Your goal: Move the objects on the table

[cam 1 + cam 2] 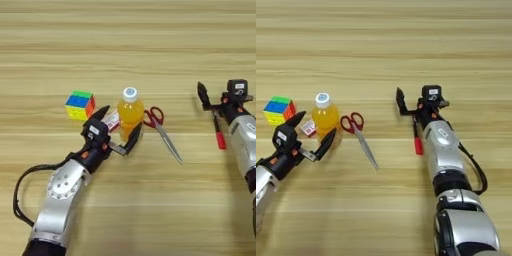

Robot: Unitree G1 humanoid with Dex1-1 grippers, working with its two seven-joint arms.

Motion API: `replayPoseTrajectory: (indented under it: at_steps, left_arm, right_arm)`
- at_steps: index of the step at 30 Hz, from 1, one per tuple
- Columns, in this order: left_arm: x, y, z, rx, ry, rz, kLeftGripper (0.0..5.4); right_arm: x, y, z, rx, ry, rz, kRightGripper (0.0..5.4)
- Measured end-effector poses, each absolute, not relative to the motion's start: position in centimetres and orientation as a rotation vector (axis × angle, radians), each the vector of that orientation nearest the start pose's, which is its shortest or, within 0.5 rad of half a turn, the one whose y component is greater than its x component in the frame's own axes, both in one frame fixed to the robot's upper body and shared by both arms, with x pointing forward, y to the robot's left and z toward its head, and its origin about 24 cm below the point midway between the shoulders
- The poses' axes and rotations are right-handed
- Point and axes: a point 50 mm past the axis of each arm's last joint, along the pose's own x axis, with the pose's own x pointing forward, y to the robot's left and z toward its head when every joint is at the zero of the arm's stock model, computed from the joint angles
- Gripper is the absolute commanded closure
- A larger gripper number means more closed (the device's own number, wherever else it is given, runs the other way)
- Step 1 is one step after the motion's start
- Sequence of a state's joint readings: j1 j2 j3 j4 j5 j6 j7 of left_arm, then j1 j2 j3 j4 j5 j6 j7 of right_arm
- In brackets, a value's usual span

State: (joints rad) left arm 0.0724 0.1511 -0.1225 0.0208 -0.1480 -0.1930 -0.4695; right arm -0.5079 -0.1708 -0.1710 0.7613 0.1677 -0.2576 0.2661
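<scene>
While the left gripper [116,131] stands spread wide about the lower body of the orange-juice bottle [130,116], one black finger reaching up on its left and the other low on its right, nothing is clamped yet. The bottle stands upright near the middle of the counter [150,45], white cap up. Judging by its fill, it is fairly heavy for its size, with smooth, slippery walls and a tendency to tip; a hold low on the body, below the shoulder, looks safest.

Close neighbours crowd it — the red-and-white small box [112,119] is tucked just beside it on the left, the multicoloured puzzle cube [80,104] further left, and the red-handled scissors [161,127] touch or nearly touch its right side, blades pointing toward the near edge.

The right gripper [416,101] hovers over the top end of the red pen [417,135], well apart from the bottle; it is open. Bare planks lie toward the far edge and the near edge — ample room for moving.
</scene>
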Motion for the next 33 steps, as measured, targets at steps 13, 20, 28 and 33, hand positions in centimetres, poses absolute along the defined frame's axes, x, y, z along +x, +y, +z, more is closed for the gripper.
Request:
replayPoseTrajectory:
  at_steps: [13,20,28,33]
  left_arm:
    - [21.6,14.1,3.8,0.005,-0.080,-0.640,0.02]
    - [21.4,15.7,3.9,0.048,-0.075,-0.618,0.02]
    - [20.8,16.6,3.6,0.059,-0.061,-0.620,0.02]
    - [20.9,17.7,3.8,0.068,-0.069,-0.589,0.02]
  right_arm:
    - [33.9,-19.3,4.7,0.060,-0.035,0.117,0.00]
    - [33.9,-19.4,4.6,0.062,-0.030,0.114,0.00]
    - [34.1,-19.3,4.9,0.061,-0.040,0.115,0.00]
    - [34.1,-19.4,4.9,0.061,-0.040,0.114,0.00]
